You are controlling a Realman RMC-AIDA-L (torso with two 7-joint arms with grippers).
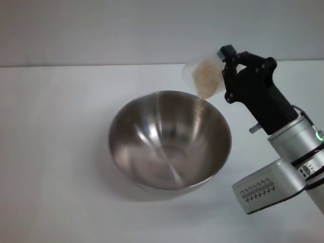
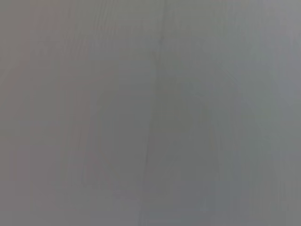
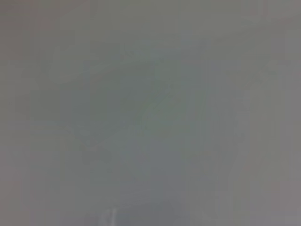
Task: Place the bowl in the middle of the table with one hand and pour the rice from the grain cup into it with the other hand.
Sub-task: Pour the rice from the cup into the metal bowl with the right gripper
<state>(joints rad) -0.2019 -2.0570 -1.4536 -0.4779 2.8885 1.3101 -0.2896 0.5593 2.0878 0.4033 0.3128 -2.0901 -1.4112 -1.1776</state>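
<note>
The steel bowl (image 1: 169, 142) stands on the white table (image 1: 55, 152) near the middle of the head view, and its inside looks bare. Above the bowl's far right rim my right gripper (image 1: 226, 76) is shut on the clear grain cup (image 1: 202, 76). The cup is tipped toward the bowl, and the pale rice (image 1: 206, 77) has slid down to its lower lip. My left gripper is out of view. Both wrist views show only a plain grey blur.
My right arm's silver forearm (image 1: 283, 172) reaches in from the lower right edge. A grey wall (image 1: 101, 30) runs behind the table's far edge.
</note>
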